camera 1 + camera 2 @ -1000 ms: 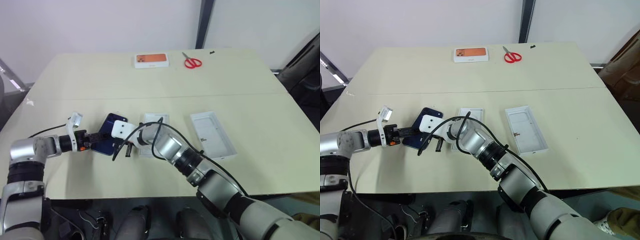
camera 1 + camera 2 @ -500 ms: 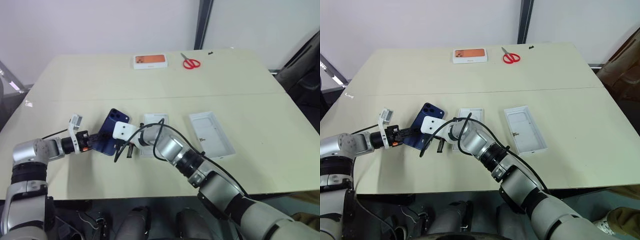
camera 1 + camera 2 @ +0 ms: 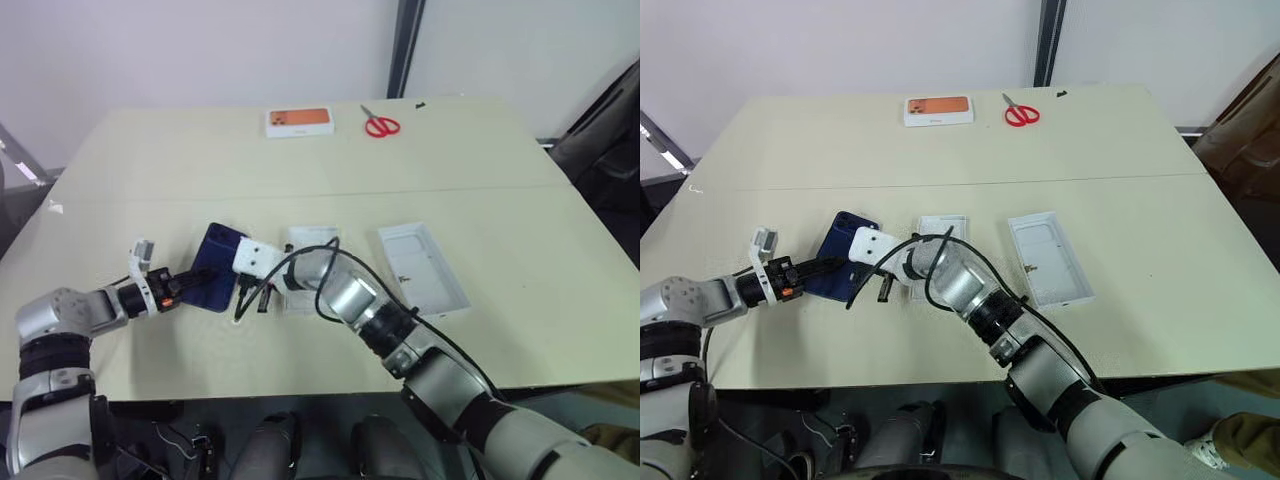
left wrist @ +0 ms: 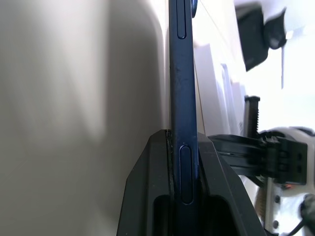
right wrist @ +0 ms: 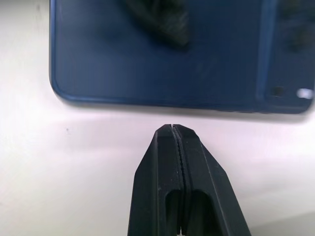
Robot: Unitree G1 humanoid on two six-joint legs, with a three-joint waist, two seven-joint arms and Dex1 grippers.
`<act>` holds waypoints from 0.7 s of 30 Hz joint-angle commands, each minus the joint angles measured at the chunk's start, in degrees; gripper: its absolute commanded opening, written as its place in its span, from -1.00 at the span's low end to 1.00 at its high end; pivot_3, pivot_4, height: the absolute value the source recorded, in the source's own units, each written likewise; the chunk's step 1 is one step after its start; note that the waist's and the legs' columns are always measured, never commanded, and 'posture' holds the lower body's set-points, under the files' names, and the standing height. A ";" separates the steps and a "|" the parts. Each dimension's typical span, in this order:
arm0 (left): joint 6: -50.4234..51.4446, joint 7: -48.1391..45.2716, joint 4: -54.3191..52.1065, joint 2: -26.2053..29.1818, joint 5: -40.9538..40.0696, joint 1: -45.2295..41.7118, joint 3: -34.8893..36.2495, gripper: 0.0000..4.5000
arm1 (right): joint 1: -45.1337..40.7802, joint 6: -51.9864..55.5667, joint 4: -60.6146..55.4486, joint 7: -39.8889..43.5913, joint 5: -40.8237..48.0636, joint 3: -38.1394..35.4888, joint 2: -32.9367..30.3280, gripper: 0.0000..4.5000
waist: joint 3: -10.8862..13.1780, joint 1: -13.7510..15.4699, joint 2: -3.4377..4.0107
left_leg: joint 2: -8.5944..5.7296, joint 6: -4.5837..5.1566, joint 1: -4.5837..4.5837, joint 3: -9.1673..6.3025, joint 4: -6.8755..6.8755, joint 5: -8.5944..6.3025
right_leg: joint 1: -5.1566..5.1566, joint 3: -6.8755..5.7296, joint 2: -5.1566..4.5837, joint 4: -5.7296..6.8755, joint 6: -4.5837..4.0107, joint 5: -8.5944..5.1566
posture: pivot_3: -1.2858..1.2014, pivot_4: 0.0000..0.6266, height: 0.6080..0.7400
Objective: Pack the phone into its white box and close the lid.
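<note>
While the phone is clamped edge-on, the scene is logged as follows.

Left gripper [image 4: 183,196]: pinched on the phone [image 3: 212,279]; one black finger is pressed on each flat face, around the middle of its length.
Phone: dark navy-blue, held over the table [image 3: 200,170] at its near left part, just left of the right gripper [image 5: 172,129]; its glossy back is seen close ahead in the right wrist view, apart from those fingertips.
Right gripper: fingers pressed together, nothing between them; it is pointed at the phone's long edge.
White box [image 3: 305,268]: flat on the table just right of the phone, partly hidden by the right arm; contents cannot be told.
Lid [image 3: 424,268]: laid right of the white box, apart from it, white inside face up.
Orange-printed box [image 3: 299,121]: at the far edge of the table.
Red scissors [image 3: 380,123]: just right of the orange-printed box.
</note>
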 commanded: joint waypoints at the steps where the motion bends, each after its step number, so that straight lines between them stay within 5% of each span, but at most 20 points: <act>1: 0.92 1.89 -5.19 -1.57 -4.70 1.85 5.06 -1.00 | -0.25 3.68 -9.39 4.50 8.38 -6.41 -0.15 -0.89 | 0.01 -0.02 -0.02 | 0.02 -0.01 -0.01 0.00 0.00 0.01 | -0.01 -0.01 0.00 0.00 0.00 0.00 | 0.03 -0.52 0.91; 4: 2.85 3.63 -9.17 -3.50 -9.09 2.83 9.20 -1.00 | 1.89 5.56 -16.89 8.18 11.14 -7.49 -4.58 -0.43 | 0.08 0.09 -0.15 | 0.03 0.02 -0.03 -0.01 0.00 -0.02 | -0.01 -0.01 0.02 0.00 0.00 0.00 | 0.03 -0.52 0.91; 7: 3.95 6.83 -12.94 -5.89 -11.70 3.23 11.07 -1.00 | 5.21 5.60 -24.14 12.65 13.99 -7.65 -10.79 0.23 | 0.15 0.27 -0.36 | 0.03 0.11 -0.09 -0.03 0.02 -0.07 | -0.01 -0.03 0.01 -0.07 0.00 0.00 | 0.03 -0.52 0.91; 15: 5.70 15.69 -18.86 -11.71 -17.41 1.90 13.80 -1.00 | 15.33 -2.99 -31.84 19.79 13.90 -4.30 -25.55 0.23 | 0.26 -0.02 -0.54 | 0.06 0.16 -0.10 0.03 -0.02 -0.10 | 0.02 0.00 0.01 -0.11 0.00 0.00 | 0.03 -0.52 0.91; 21: 5.73 18.75 -20.62 -13.98 -19.68 2.93 12.84 -1.00 | 18.24 -5.37 -31.74 19.23 12.87 -3.92 -28.07 0.13 | 0.30 0.09 -0.61 | 0.09 0.14 -0.13 0.08 -0.01 -0.09 | 0.08 0.02 0.03 -0.10 0.00 0.00 | 0.03 -0.52 0.91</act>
